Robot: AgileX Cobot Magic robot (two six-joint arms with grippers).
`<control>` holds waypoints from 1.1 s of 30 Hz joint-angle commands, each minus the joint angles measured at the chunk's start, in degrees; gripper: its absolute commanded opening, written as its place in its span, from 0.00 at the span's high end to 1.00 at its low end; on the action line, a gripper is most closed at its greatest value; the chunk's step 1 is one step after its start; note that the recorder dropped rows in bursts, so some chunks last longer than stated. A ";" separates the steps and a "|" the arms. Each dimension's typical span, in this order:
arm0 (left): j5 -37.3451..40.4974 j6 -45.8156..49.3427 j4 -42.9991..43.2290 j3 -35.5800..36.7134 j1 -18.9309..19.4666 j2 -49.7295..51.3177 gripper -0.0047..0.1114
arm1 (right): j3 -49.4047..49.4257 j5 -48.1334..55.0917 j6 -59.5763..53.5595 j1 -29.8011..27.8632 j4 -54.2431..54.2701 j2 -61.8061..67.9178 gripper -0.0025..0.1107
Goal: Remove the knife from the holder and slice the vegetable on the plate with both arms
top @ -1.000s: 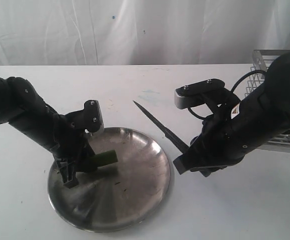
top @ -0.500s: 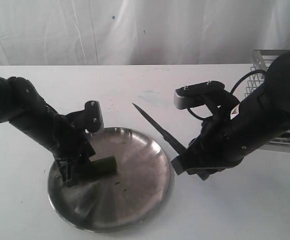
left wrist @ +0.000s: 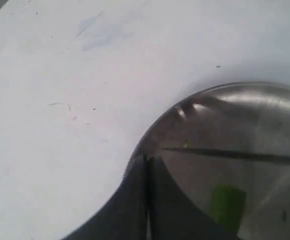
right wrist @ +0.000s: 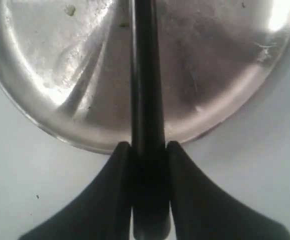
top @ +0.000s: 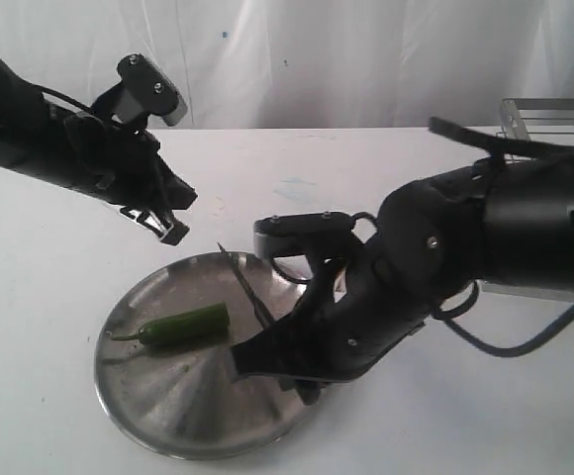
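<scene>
The fingers (right wrist: 116, 172) of my right gripper (right wrist: 147, 150) are clamped on the knife (right wrist: 146, 75), one on each side of its black handle. The dark blade runs out over the plate (right wrist: 210, 75). Seen from outside, the blade slants with its point raised, near the blunt end of the pepper (top: 183, 325); I cannot tell whether the edge touches it. The pepper lies flat on the plate, left of the middle, with its thin stem towards the left rim. The fingers (left wrist: 135, 200) of my left gripper (top: 166, 230) are pressed together with nothing between them. That gripper hangs above the white table (top: 366, 168), off the plate's far left rim. The wire rack (top: 554, 114) stands at the table's far right, behind my right arm.
</scene>
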 commanded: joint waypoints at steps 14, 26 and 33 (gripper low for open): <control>-0.86 -15.69 -7.18 0.03 -0.17 7.85 0.96 | -2.65 -6.38 18.83 7.38 -13.00 6.02 0.98; -1.58 -13.96 -17.95 0.03 -0.17 11.69 0.96 | -2.65 -2.11 18.36 7.38 -12.36 6.02 0.98; -2.83 -13.96 -19.96 0.03 -0.17 13.98 0.96 | -2.65 -3.25 18.22 7.38 -12.36 6.02 0.98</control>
